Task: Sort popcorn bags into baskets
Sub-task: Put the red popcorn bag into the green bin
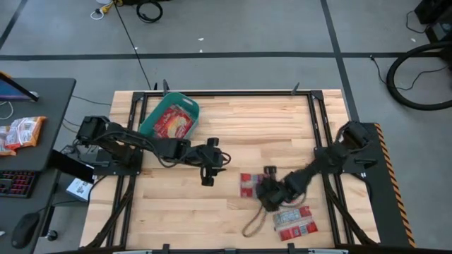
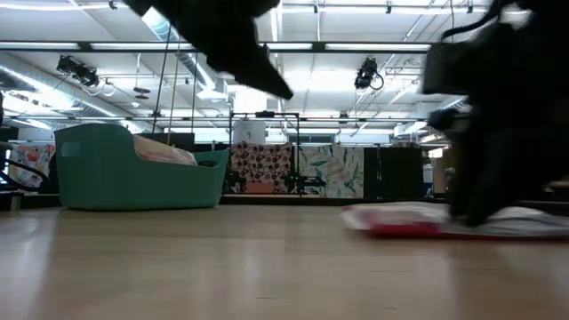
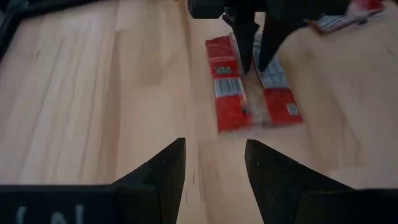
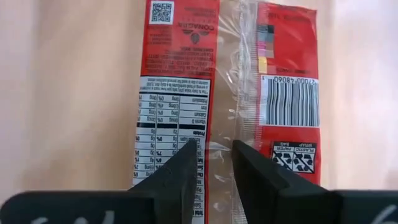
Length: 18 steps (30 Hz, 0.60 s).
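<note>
High view: your teal-green plastic tub (image 1: 150, 118) sits upper left of the table, one red popcorn packet (image 1: 172, 124) inside. Left gripper (image 1: 207, 171) hovers mid-table, fingers apart. Right gripper (image 1: 267, 190) is down over the flat red label-side packet (image 1: 248, 185), lower centre.

Right wrist view: fingers (image 4: 180, 171) narrowly apart, straddling that packet's (image 4: 186, 68) clear seam.

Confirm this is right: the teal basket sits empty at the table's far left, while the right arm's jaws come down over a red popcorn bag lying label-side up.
Not quite: the teal basket is not empty. The high view shows a red popcorn bag already inside it. The rest stands: the right gripper is over a label-side-up bag, jaws straddling its clear centre seam.
</note>
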### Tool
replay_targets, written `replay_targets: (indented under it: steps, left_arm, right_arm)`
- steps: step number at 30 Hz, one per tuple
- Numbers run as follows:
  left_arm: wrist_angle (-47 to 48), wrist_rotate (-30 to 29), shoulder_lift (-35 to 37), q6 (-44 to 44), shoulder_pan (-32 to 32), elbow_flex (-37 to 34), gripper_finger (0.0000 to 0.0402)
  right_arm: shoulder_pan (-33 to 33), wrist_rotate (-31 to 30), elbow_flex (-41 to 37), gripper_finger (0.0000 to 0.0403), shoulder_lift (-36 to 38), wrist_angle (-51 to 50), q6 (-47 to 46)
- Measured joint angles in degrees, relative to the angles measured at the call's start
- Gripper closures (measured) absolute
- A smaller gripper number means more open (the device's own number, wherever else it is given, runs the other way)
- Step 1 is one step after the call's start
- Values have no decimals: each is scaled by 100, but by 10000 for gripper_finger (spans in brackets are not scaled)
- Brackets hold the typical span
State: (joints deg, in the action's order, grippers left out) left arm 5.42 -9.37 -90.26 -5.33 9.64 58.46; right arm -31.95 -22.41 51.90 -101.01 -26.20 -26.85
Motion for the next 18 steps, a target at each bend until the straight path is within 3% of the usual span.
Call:
replay_targets:
  steps: [10,18]
  left_arm:
    - [-496,0,4,495,1,-757,230]
    - [-410,-294,-83,617,-10,-1035,230]
  right_arm:
    - [1637,126,10,294,-58,1976,2693]
    - [1788,154,854,294,123,357,2540]
